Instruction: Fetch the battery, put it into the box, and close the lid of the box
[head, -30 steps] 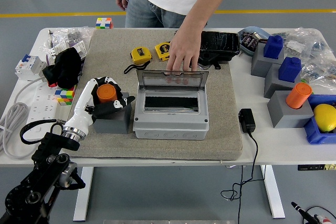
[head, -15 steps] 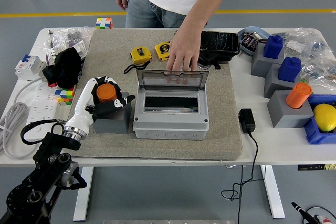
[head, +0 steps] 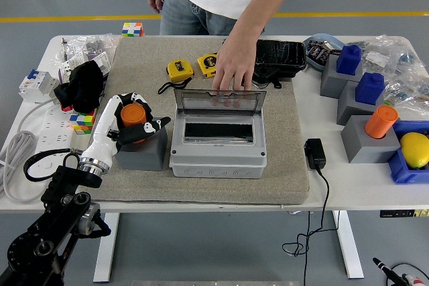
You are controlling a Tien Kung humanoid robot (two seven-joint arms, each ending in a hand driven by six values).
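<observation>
An orange cylindrical battery (head: 133,114) stands in a grey block holder (head: 143,155) on the tan mat, left of the grey box (head: 218,155). My left hand (head: 139,126) is wrapped around the battery, its white and black fingers curled on it. The box's clear lid (head: 220,106) stands upright and open. A person's hand (head: 234,74) at the far side rests on the lid's top edge. The box opening shows a dark slot (head: 218,132). My right gripper just shows at the bottom right corner.
Two yellow tape measures (head: 179,69) and a black case (head: 280,58) lie behind the box. Blue batteries (head: 369,87) and another orange one (head: 381,122) stand on grey blocks at the right. A power adapter (head: 314,153) and a colour cube (head: 84,123) lie nearby.
My left hand has risen slightly with the orange battery, showing more of the grey holder below. The person's hand and the lid have stayed put.
</observation>
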